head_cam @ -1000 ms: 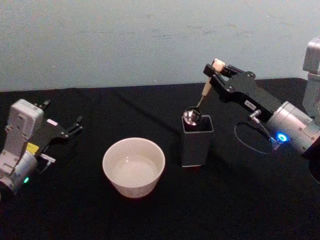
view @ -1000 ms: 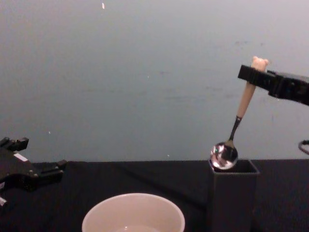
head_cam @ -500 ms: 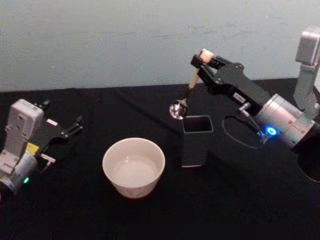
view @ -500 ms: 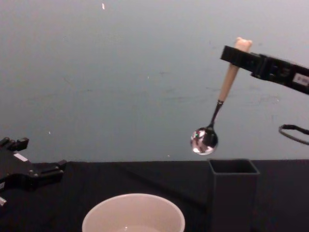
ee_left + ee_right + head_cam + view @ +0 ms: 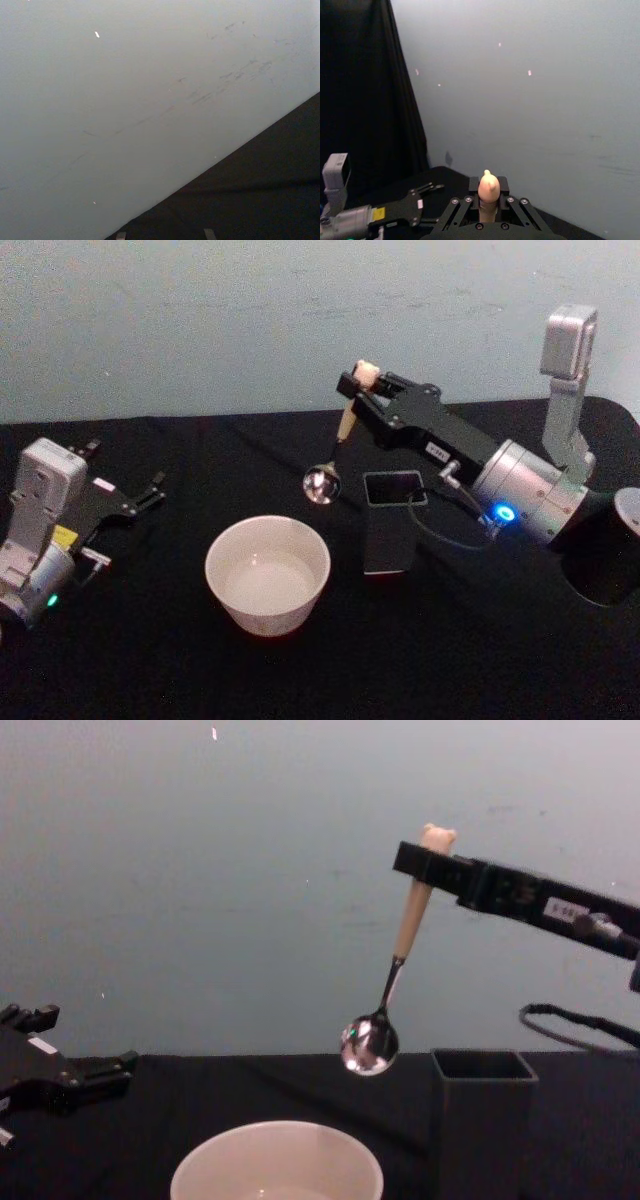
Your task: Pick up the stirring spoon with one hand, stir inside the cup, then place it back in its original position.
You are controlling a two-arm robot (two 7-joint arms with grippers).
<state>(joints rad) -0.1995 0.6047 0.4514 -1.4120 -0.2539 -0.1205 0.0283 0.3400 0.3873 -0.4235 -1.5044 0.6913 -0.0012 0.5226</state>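
- The right hand (image 5: pixel 358 380) reaches in from the robot's right above the black-draped counter (image 5: pixel 150 670), its fingers clamped on the beige handle of the stirring spoon (image 5: pixel 343 427), just under the tiny bear head.
- In the chest view the right hand (image 5: pixel 430 861) holds the stirring spoon (image 5: pixel 402 945) high against the pale wall (image 5: pixel 200 870). The spoon is tilted, its silver bowl lowest and in the air.
- The spoon bowl hangs between the cream cup (image 5: pixel 268 618) and the dark grey square holder (image 5: pixel 388 535), touching neither.
- Seen from the chest, it sits above the level of the cup (image 5: pixel 190 1180) rim and just left of the holder (image 5: pixel 482 1120) top.
- The right wrist view shows the bear head of the spoon (image 5: pixel 489 185) poking up between the closed fingers of the hand (image 5: pixel 489 197).
- The left hand (image 5: pixel 125 475) rests low at the robot's left, well apart from the cup, its fingers apart and holding nothing.
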